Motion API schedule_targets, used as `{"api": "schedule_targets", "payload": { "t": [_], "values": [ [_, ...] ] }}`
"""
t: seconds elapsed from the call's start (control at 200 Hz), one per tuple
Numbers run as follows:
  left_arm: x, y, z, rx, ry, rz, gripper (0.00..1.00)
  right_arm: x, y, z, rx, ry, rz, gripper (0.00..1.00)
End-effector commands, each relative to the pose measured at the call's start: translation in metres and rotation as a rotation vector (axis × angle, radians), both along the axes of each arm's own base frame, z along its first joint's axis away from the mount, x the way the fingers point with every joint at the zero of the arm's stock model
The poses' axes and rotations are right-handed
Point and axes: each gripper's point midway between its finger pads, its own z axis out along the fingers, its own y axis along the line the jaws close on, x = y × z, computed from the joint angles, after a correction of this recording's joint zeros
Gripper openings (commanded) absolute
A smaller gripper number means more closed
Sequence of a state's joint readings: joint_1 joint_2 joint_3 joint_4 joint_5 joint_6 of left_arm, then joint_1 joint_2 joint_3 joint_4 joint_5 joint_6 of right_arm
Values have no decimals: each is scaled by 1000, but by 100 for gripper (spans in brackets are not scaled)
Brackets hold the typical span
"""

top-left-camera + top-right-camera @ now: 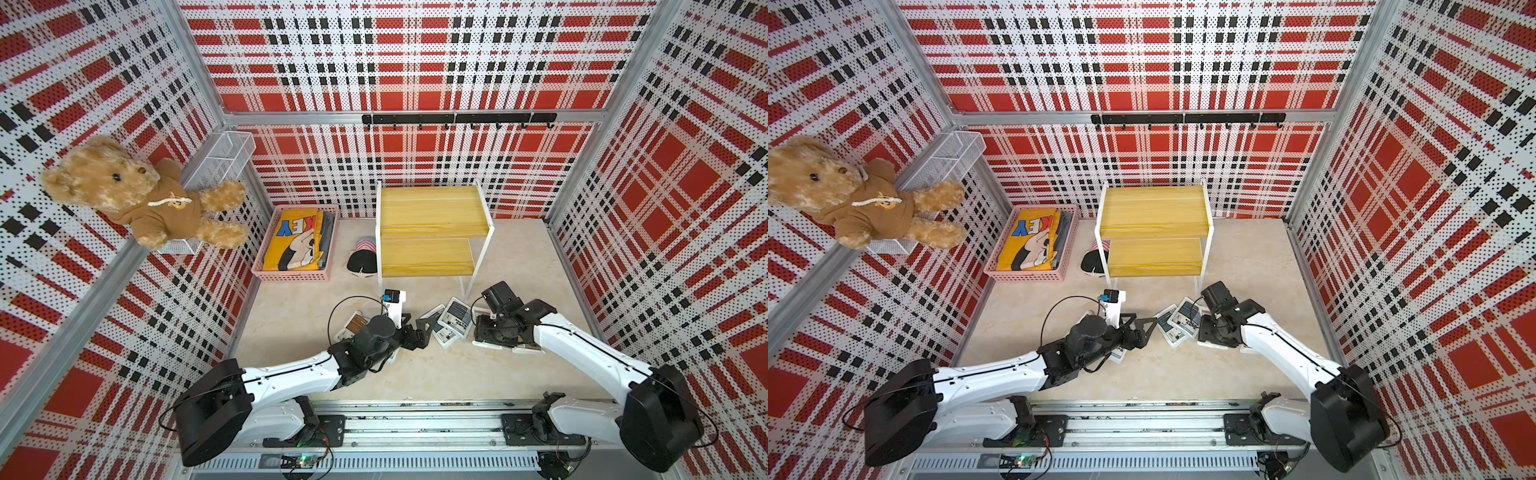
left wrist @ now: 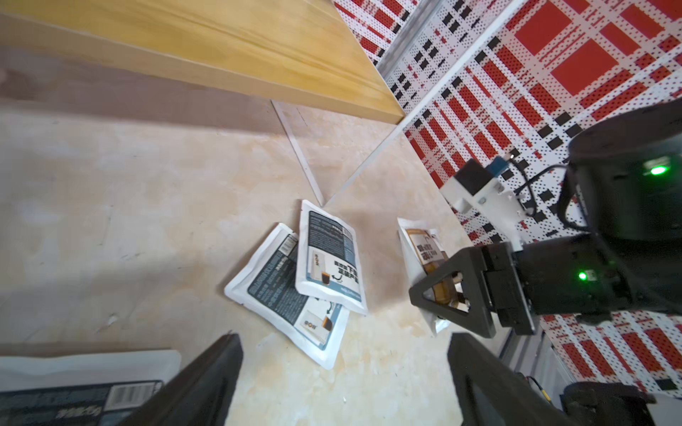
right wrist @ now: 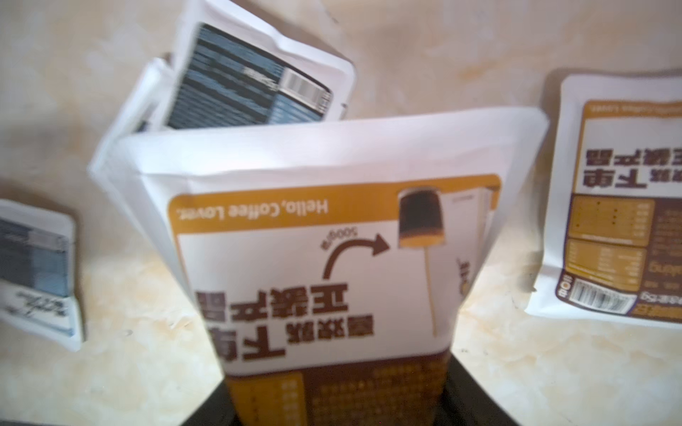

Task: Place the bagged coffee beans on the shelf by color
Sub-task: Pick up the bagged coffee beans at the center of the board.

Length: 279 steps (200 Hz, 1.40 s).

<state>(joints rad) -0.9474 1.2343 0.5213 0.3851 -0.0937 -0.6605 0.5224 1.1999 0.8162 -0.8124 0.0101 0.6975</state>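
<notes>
Nothing is sorted so far: both boards of the shelf point(image 1: 428, 216) are bare. The grey bags point(image 1: 451, 318) lie on the table point(image 1: 291, 332) near the shelf's front edge. The right gripper point(image 3: 339, 405) pinches a brown bag point(image 3: 332, 258); the left gripper point(image 2: 343, 387) gapes wide, empty.

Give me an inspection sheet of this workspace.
Surface: beige floor, no spills seen.
Job's things: shelf holds no bags; two grey bags overlap on the floor; third grey bag and second brown bag lie apart.
Clutter: pink basket holding yellow cloth; cap beside shelf; teddy on wall.
Tools: left tool open, empty; right tool shut on brown bag.
Cables: black loop at left wrist.
Surroundings: plaid walls, hook rail, wire basket.
</notes>
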Motion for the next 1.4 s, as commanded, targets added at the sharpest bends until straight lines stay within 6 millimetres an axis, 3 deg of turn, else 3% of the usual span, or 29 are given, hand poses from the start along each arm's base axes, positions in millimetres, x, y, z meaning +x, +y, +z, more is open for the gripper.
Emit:
{"api": "schedule_targets", "payload": {
  "t": [0.0,0.18,0.301,0.491,0.691,0.947,1.152,1.238,1.263,1.298,1.393],
  "values": [
    [9,-20,34,-117,10,-133,94,-13,10,18,-4,-31,122,61],
    [27,-11,54,-231,103,-227,91,-20,34,37,26,-130,270,60],
    [27,-16,67,-263,130,-319,87,-14,50,59,34,-220,347,60],
    [13,-46,54,-168,199,-396,82,-6,73,83,24,-286,404,60],
    [8,-57,50,-187,207,-362,76,3,83,103,47,-331,386,60],
    [14,-69,49,-207,219,-353,52,4,91,116,60,-359,400,60],
    [17,-74,52,-218,221,-364,14,1,98,113,71,-356,418,61],
    [17,-73,51,-223,231,-369,0,2,99,115,78,-358,418,69],
    [17,-72,52,-227,231,-369,0,1,99,116,82,-358,417,77],
    [17,-69,53,-230,233,-364,0,0,98,119,87,-361,415,99],
    [21,-56,63,-239,223,-335,0,-3,90,132,101,-391,389,100]
  ]
}}
